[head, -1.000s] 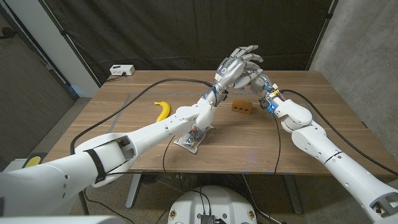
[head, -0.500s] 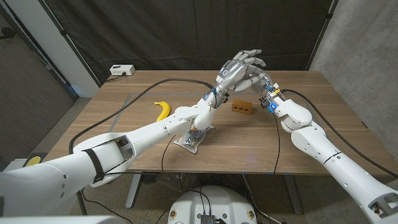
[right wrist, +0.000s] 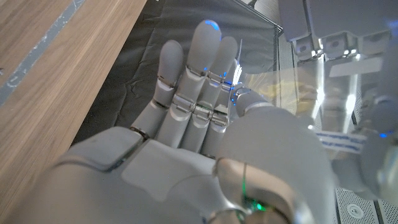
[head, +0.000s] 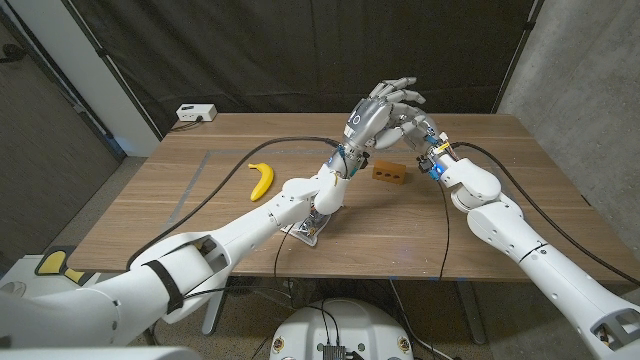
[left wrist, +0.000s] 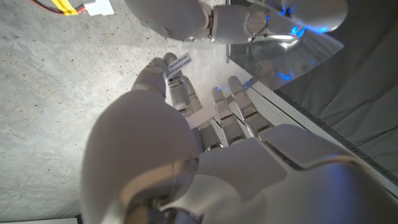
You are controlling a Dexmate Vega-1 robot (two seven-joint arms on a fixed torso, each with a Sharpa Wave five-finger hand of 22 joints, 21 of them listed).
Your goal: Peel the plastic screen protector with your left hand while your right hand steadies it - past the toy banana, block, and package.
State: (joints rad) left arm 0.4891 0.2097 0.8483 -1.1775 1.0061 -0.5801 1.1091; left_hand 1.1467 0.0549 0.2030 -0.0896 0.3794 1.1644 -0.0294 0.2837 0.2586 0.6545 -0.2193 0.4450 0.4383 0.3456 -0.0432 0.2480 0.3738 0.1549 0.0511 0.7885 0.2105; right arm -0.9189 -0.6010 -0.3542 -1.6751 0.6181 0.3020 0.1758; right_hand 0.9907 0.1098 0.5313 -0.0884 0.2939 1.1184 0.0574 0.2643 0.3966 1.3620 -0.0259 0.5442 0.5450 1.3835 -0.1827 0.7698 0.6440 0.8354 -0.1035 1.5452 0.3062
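Note:
Both hands meet in the air above the table's back middle. My right hand (head: 422, 132) holds the clear plastic screen protector (right wrist: 298, 87) between thumb and fingers. The sheet (left wrist: 287, 51) glints blue and stands on edge in front of my left hand (head: 383, 108). That left hand (left wrist: 186, 143) pinches a small white-and-blue pull tab (left wrist: 178, 63) at the sheet's edge; the same tab (right wrist: 339, 140) lies beside my right thumb. On the table below are the yellow toy banana (head: 262, 178), the brown block (head: 388, 173) and the clear package (head: 306, 227), partly under my left forearm.
A white box (head: 195, 113) sits at the table's back left corner. Black cables (head: 250, 135) run across the wooden table (head: 210, 200) to both arms. A dark curtain hangs behind, and a grey wall stands on the right.
My left hand has drifted slightly toward the left with the tab, and my left forearm and elbow have swung lower and nearer. The right hand has barely moved.

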